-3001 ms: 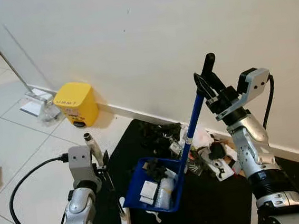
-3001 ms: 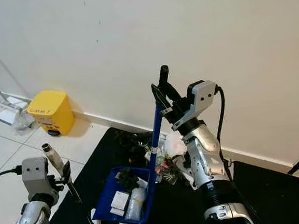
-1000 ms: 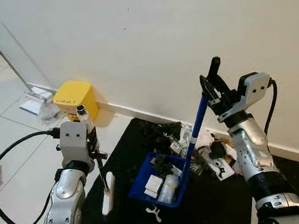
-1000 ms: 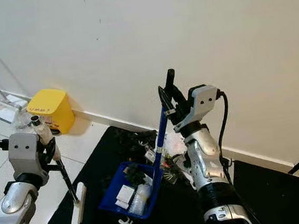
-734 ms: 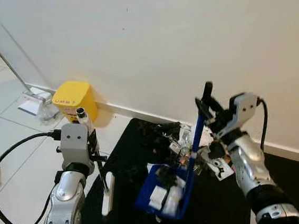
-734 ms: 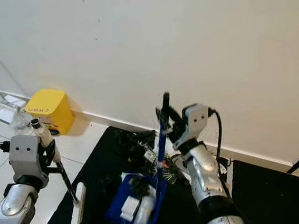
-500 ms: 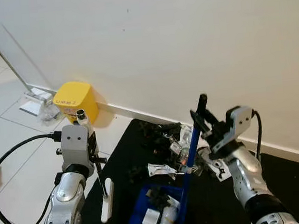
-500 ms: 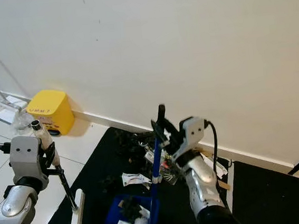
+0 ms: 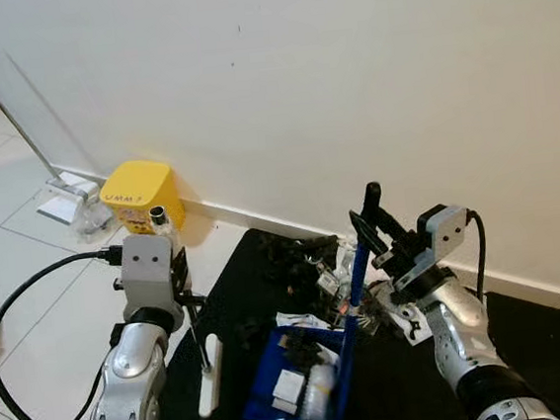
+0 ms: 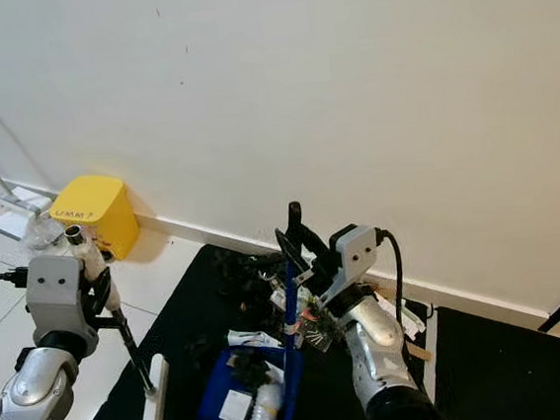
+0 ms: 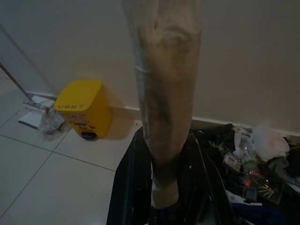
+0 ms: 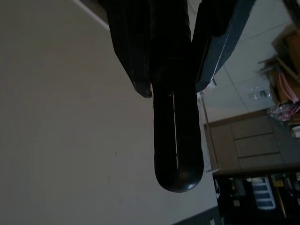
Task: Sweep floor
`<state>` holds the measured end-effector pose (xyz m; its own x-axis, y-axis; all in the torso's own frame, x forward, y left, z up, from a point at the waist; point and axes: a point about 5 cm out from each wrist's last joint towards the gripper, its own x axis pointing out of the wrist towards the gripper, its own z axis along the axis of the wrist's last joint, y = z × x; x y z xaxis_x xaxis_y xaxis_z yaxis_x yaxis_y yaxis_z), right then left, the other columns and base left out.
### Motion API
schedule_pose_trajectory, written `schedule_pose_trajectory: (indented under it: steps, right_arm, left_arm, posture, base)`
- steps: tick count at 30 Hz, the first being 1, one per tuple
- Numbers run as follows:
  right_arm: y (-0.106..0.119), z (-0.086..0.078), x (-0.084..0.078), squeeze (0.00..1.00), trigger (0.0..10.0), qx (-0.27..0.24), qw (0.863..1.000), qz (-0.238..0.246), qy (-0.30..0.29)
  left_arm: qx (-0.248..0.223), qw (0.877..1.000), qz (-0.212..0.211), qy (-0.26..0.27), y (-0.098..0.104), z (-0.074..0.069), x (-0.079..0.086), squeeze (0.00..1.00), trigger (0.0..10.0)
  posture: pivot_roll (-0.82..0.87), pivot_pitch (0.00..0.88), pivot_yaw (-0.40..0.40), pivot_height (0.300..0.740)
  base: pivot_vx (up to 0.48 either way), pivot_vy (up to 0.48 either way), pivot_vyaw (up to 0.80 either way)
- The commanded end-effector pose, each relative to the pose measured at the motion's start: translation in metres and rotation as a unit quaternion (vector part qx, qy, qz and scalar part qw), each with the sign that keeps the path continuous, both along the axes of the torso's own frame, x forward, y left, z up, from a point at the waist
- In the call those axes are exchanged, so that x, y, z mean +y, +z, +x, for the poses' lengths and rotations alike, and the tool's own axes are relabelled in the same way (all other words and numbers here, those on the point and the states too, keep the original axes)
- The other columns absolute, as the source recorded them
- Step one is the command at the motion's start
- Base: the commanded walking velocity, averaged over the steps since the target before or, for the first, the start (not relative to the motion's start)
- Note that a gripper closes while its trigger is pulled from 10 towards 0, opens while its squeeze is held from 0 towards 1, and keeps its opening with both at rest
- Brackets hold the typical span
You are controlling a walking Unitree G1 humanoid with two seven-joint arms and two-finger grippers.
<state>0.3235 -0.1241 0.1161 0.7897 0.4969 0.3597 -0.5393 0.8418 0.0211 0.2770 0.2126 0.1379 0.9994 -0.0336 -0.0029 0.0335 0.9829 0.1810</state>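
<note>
Spillage looks the chief risk in the head views: the right claw, clamped on the long-handled blue plastic dustpan, could tip its loose scraps back onto the black mat. The left claw grips the broom, its white head on the mat's left edge.

Left wrist view: litter lies against the far wall.

Right wrist view: glossy rounded handle tip.

The yellow box by the wall bears dark letters that look like "UMM 7".
</note>
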Motion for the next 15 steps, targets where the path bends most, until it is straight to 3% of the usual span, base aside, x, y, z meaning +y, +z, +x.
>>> schedule_pose_trajectory:
  steps: [1,8,15]
  right_arm:
    - [-0.001,-0.001,0.004,0.00,10.0,-0.005,1.000,0.000,0.005]
    - [0.002,0.002,0.008,0.00,10.0,-0.009,1.000,-0.006,0.019]
    - [0.019,0.010,-0.002,0.00,10.0,-0.042,0.999,-0.001,-0.007]
  left_arm:
    - [-0.011,1.000,0.000,0.002,0.005,0.001,-0.001,0.00,10.0]
    - [-0.009,1.000,0.005,0.004,0.006,0.001,0.002,0.00,10.0]
    - [-0.008,1.000,0.007,0.009,0.006,0.001,0.004,0.00,10.0]
  posture:
    - [0.13,0.086,0.028,0.740]
    - [0.14,0.092,0.034,0.740]
    - [0.14,0.089,0.033,0.740]
  base:
    - [0.000,0.000,0.00]
    - [0.000,0.000,0.00]
    - [0.000,0.000,0.00]
